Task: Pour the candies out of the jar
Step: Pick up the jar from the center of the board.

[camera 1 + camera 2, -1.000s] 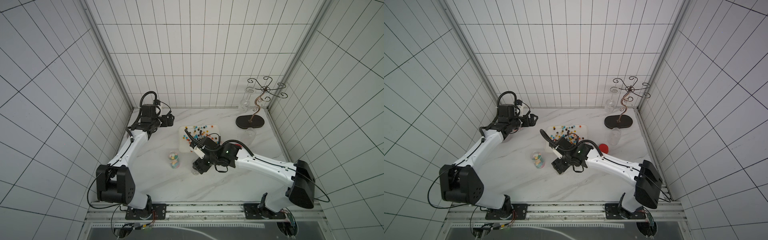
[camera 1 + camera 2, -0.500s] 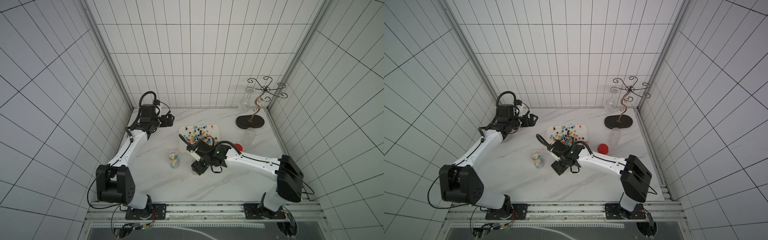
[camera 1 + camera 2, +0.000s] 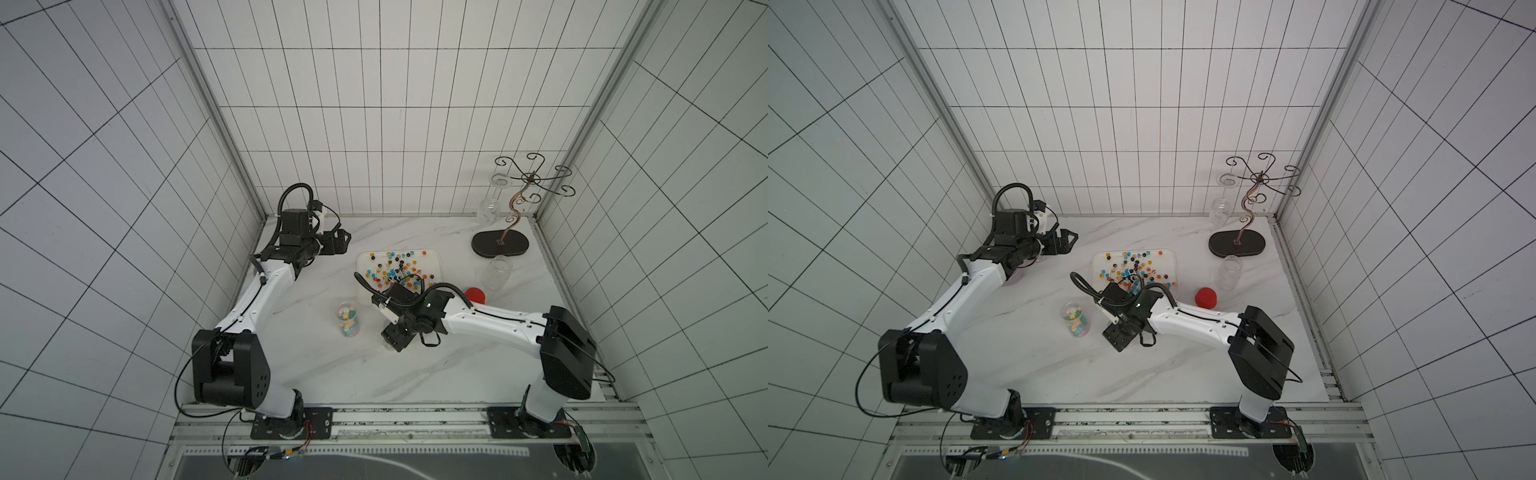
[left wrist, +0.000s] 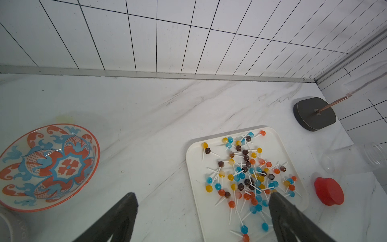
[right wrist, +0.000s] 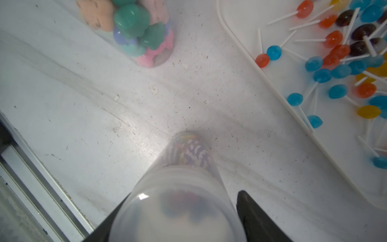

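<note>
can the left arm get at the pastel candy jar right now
Probably yes: the left gripper is open and empty, and only bare table lies between it and the pastel jar. The right gripper, around the swirl jar nearby, might crowd it.

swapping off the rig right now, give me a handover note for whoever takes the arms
Left gripper: open, empty, back left near the patterned bowl.
Right gripper: fingers either side of the upright swirl-candy jar; firm grip unclear.
Done: lollipops lie on the white tray; empty jar and red lid beside it.
Left: pour the swirl-candy jar, probably then the full pastel-candy jar.
</note>
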{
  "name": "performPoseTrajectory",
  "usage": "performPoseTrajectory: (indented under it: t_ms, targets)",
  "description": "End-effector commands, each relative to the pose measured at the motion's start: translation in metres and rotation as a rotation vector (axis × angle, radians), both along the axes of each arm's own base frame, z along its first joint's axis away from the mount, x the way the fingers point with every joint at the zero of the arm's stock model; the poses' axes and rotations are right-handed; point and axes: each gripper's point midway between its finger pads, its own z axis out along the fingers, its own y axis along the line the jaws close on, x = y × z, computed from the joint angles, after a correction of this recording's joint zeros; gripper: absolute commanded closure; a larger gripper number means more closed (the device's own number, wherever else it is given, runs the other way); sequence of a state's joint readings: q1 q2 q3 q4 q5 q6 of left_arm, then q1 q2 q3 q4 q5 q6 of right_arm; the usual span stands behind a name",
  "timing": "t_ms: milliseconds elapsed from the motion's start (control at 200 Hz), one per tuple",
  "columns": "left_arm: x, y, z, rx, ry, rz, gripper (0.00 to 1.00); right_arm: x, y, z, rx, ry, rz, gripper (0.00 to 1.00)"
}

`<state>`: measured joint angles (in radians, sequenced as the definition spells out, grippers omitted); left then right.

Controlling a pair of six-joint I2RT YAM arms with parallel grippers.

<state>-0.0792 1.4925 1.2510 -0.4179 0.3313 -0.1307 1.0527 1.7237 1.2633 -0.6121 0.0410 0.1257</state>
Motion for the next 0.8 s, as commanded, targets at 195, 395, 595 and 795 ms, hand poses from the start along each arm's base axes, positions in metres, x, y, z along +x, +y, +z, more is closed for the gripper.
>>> performPoseTrajectory:
  t_ms: [195, 395, 595, 795]
  targets:
    - [0.001, 0.001, 0.006, -0.004, -0.032, -0.013, 0.03, 0.018, 0.023, 0.036, 0.078, -0.071, 0.012, 0.26]
    - [0.001, 0.001, 0.005, -0.004, -0.032, -0.015, 0.03, 0.022, 0.027, 0.042, 0.097, -0.08, 0.01, 0.26]
    - [0.001, 0.002, 0.005, -0.007, -0.033, -0.017, 0.03, 0.024, 0.029, 0.046, 0.112, -0.086, 0.009, 0.3]
    - [0.001, 0.001, 0.004, -0.011, -0.031, -0.022, 0.03, 0.026, 0.029, 0.042, 0.107, -0.08, 0.008, 0.34]
